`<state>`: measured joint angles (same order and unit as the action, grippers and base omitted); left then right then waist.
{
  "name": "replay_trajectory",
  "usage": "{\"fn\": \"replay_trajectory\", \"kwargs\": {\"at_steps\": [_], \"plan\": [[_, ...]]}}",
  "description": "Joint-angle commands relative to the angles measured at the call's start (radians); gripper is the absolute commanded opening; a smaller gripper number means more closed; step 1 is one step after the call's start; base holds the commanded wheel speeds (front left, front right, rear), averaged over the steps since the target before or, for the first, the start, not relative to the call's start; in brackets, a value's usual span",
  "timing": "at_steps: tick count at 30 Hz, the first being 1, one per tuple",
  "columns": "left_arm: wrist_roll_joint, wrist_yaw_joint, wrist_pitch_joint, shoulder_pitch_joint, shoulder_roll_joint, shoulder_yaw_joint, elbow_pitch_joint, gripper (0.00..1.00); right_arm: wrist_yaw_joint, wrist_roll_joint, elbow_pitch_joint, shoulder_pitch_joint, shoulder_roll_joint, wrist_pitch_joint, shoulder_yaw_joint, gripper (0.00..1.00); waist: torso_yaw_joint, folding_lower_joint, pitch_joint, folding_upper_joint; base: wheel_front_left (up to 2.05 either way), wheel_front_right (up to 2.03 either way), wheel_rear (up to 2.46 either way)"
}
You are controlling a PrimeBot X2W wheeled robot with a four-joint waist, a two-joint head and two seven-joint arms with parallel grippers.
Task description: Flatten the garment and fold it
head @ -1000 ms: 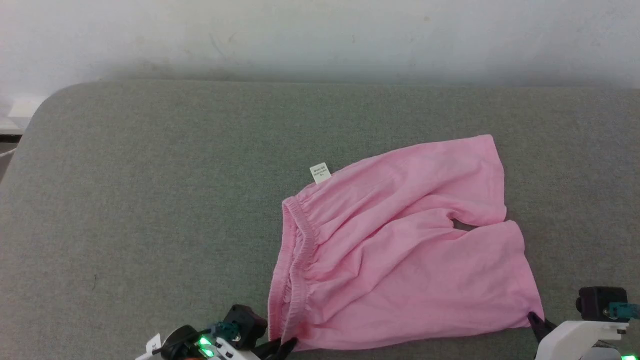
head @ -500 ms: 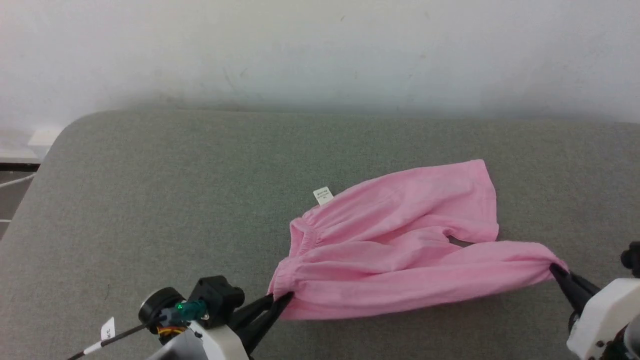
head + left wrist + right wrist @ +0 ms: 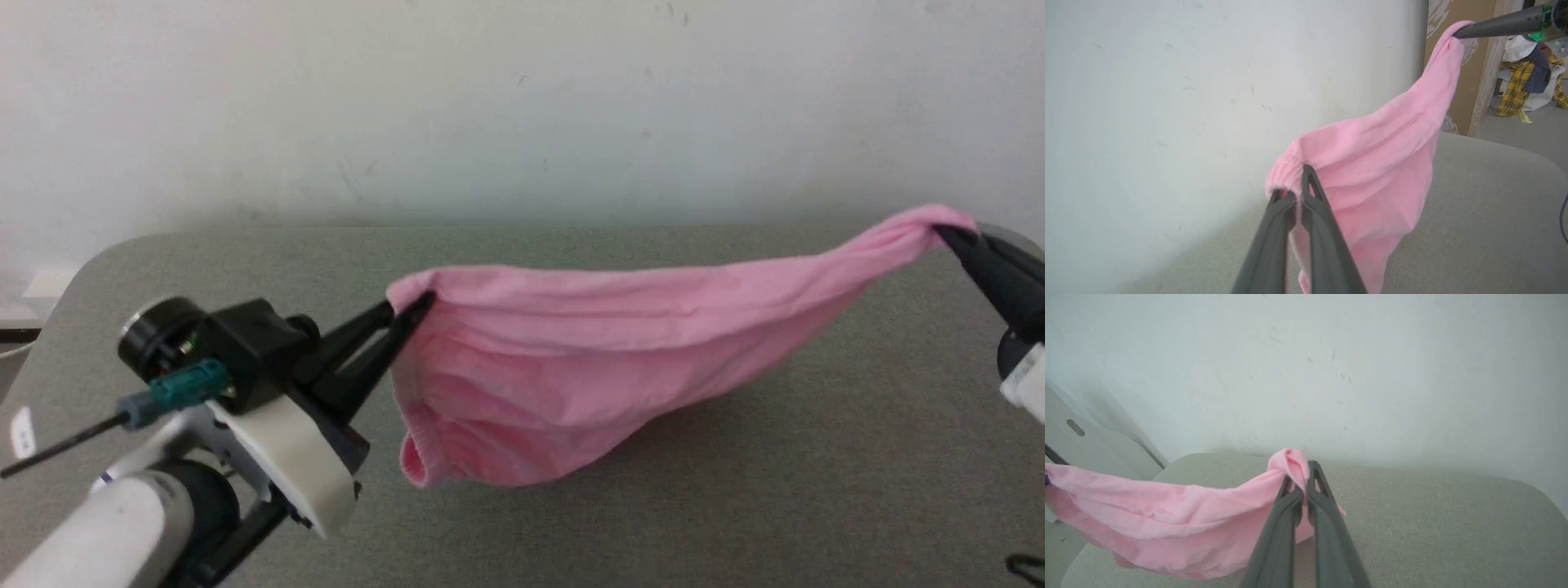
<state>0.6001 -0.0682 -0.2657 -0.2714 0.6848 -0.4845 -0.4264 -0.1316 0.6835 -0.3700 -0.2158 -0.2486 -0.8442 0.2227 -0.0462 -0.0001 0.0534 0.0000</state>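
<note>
Garment (image 3: 571, 367) sags limp and light, so grip its corners: your left gripper (image 3: 411, 308) clamps the waistband (image 3: 1284, 163) end, your right gripper (image 3: 947, 233) the opposite end.

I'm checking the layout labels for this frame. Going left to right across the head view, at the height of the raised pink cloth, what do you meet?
left hand, shut on one end → garment, sagging in between → right hand, shut on the other end.

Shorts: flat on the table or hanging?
Hanging, bunched: the shorts sag between the left hand and right hand, each shut on an end, over the table.
</note>
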Motion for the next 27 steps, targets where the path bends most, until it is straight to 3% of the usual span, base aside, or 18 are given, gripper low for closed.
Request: {"fn": "replay_trajectory", "kwargs": {"at_steps": [1,9,15,21,27], "plan": [[0.003,0.008,-0.003,-0.030,0.005,0.017,-0.009,0.00,0.001,0.004,-0.007,-0.042,0.008,-0.012,0.003,0.00,0.013,0.0001,0.007,0.0000,0.00,0.00,0.00],[0.025,0.028,-0.040,-0.206,0.004,0.104,0.014,0.00,0.001,-0.074,0.046,-0.312,0.033,-0.110,-0.024,0.00,0.049,0.0001,-0.039,0.0000,0.00,0.00,0.00],[0.065,0.002,-0.079,-0.400,-0.018,0.132,0.110,0.00,0.001,-0.150,0.149,-0.536,0.012,-0.125,-0.076,0.00,0.069,0.0001,-0.165,0.0000,0.00,0.00,0.00],[0.066,-0.031,-0.095,-0.647,-0.056,0.122,0.280,0.00,0.001,-0.227,0.319,-0.790,-0.008,-0.039,-0.144,0.00,0.096,0.0001,-0.323,0.0000,0.00,0.00,0.00],[0.028,-0.050,-0.033,-0.895,-0.122,0.093,0.505,0.00,0.001,-0.310,0.537,-1.008,-0.009,0.145,-0.201,0.00,0.121,0.0001,-0.454,0.0000,0.00,0.00,0.00]]}}
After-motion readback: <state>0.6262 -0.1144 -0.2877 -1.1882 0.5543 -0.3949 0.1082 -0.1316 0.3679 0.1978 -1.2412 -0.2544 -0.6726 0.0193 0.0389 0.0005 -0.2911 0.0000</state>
